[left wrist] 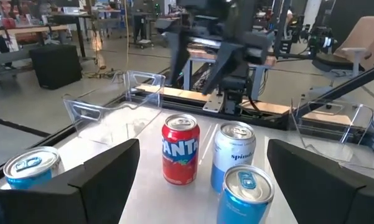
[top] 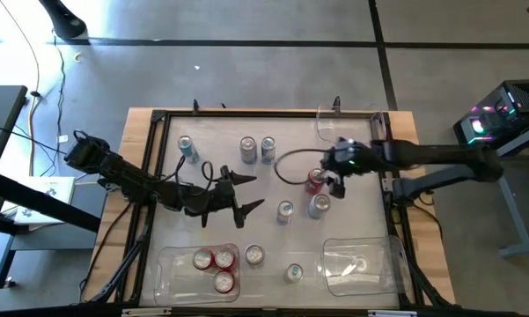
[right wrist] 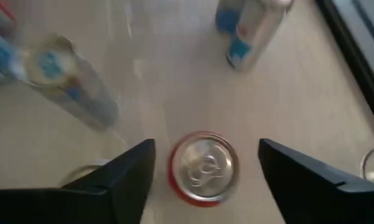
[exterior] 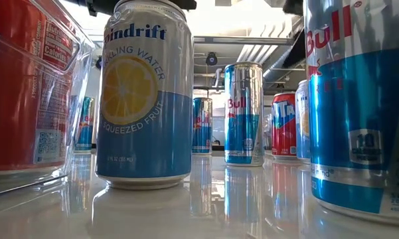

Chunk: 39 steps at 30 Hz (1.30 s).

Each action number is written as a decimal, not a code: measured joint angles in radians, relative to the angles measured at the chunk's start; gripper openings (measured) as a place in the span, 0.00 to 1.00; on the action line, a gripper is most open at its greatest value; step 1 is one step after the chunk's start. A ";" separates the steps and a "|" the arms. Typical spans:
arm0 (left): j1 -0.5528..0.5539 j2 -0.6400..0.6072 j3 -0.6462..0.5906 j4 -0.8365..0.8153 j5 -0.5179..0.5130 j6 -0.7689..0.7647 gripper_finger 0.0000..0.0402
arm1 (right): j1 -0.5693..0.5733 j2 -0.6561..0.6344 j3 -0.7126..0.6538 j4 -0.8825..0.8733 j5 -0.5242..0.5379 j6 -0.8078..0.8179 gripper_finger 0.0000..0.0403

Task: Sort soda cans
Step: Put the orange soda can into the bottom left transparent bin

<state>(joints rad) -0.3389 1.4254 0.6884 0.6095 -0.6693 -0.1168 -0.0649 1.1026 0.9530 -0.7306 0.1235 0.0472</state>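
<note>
Right pincer [right wrist: 205, 163] open, fingers either side of a red can [right wrist: 203, 167] with gaps both sides, no contact visible; it sits above the can's silver top. Red can [top: 314, 181] stands upright right of worktop [top: 361, 224] centre, long axis vertical, lid up, red Fanta label. A silver-grey can [top: 319, 205] stands just beside it, a blue one [top: 284, 211] near. Left pincer [top: 246, 191] wide open, holding nothing, hovers near worktop centre. Three red cans [top: 215, 267] stand upright in the clear bin [top: 172, 269] at the near-left edge.
</note>
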 joint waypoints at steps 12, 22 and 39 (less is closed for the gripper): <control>0.000 0.000 0.000 -0.073 0.001 -0.064 0.87 | -0.114 0.217 0.014 -0.005 -0.118 -0.018 0.84; -0.001 0.000 0.000 -0.074 0.000 -0.064 0.87 | -0.118 0.308 0.016 -0.001 -0.135 -0.026 0.75; -0.158 -0.292 0.079 -0.508 -0.226 -0.189 0.87 | -0.045 0.574 0.595 -0.096 -0.090 -0.046 0.70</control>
<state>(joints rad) -0.4971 1.1338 0.7673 0.1015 -0.8954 -0.3061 -0.1103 1.6767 1.5479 -0.8270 0.0336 0.0012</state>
